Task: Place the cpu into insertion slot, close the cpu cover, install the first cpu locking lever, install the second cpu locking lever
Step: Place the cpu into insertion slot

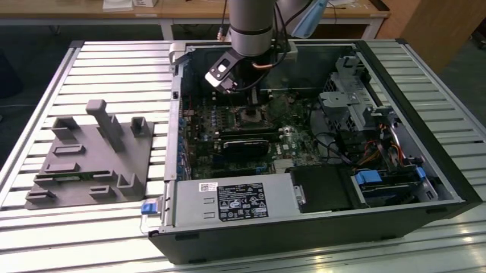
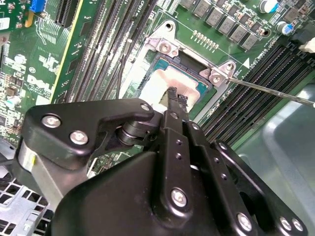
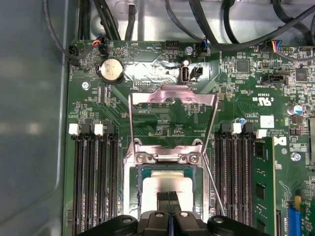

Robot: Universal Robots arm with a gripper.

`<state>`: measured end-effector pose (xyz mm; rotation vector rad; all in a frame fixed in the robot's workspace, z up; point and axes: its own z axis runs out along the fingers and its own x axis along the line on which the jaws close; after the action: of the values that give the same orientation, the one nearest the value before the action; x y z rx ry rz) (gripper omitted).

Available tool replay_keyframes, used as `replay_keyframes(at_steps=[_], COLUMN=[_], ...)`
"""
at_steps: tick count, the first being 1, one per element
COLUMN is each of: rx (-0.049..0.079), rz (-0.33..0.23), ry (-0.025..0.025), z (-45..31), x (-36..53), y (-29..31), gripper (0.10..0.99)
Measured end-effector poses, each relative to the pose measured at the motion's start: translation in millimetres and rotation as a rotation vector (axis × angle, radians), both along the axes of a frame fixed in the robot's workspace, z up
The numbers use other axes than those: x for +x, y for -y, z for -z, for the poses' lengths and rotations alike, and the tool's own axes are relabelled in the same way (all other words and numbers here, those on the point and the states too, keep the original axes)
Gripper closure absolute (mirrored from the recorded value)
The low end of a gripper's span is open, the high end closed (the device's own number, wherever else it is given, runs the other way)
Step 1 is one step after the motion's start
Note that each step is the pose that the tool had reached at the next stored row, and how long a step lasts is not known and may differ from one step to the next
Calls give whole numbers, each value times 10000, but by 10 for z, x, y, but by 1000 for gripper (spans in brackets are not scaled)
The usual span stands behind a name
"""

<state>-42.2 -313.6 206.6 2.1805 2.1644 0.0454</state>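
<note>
Directly over the insertion slot [image 2: 164, 45], the gripper [image 2: 177, 94] hangs with its two black fingers drawn almost together. Only a hairline gap shows between the tips, and nothing is visibly caught between them. The cpu [image 2: 156, 84] lies flat inside the slot, right beneath those tips; whether they touch its pale metal top cannot be told.

Beside the slot, on its screwed edge, what looks like the cpu cover [image 3: 172, 96] stands raised from its hinge, so the slot appears not yet closed. A thin locking lever [image 2: 270, 93] juts away from one corner of the slot, unlatched. Long black memory slots [image 3: 93, 177] flank the slot on two sides, all on the green board [image 3: 162, 125].

The main risk is a chip that is not fully seated. If the tips bear on one spot of the cpu, or drag sideways as they lift, it could tilt or shift in the slot, and closing the cover on it would likely damage the contacts beneath. The raised cover could also drop onto the fingers if the arm nudges it. The loose lever lies close enough to the slot that the gripper's broad body might snag or bend it. Scraping the chip's top is a lesser risk.
</note>
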Motion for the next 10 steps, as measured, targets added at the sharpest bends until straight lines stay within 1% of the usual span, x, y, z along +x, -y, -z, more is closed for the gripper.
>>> replay_keyframes(at_steps=[3,10], rx=[47,50], rz=[76,298], ry=[1,1], z=[22,51], x=[13,17], y=[0,0], gripper=[980,980])
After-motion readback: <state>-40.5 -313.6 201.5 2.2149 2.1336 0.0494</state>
